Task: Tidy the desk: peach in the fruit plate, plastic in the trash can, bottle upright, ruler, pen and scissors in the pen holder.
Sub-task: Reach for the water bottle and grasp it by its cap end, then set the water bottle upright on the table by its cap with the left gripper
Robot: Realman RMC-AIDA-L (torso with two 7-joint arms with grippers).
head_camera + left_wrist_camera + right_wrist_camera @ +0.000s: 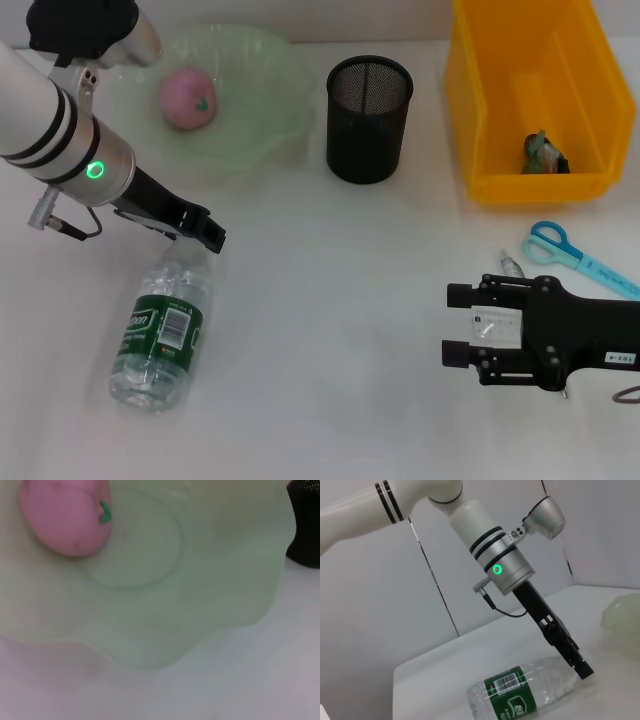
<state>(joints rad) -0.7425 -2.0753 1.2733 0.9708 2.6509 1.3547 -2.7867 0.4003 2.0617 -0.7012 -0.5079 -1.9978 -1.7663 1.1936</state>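
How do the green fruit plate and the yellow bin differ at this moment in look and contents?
The fruit plate is pale translucent green, shallow, with a wavy rim; the yellow bin is opaque, deep and straight-walled. The plate holds the pink peach; the bin holds a small crumpled piece of plastic. The left tool sits nearer the plate, above the lying bottle; the right tool sits nearer the bin. Both stand at the table's far side, flanking the black pen holder.

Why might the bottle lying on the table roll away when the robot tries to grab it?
The bottle lies on its round side, so a nudge could roll it. It looks clear and empty, so probably light and squashy. The left pincer is near its cap end, so a gentle, centered grab seems wise.
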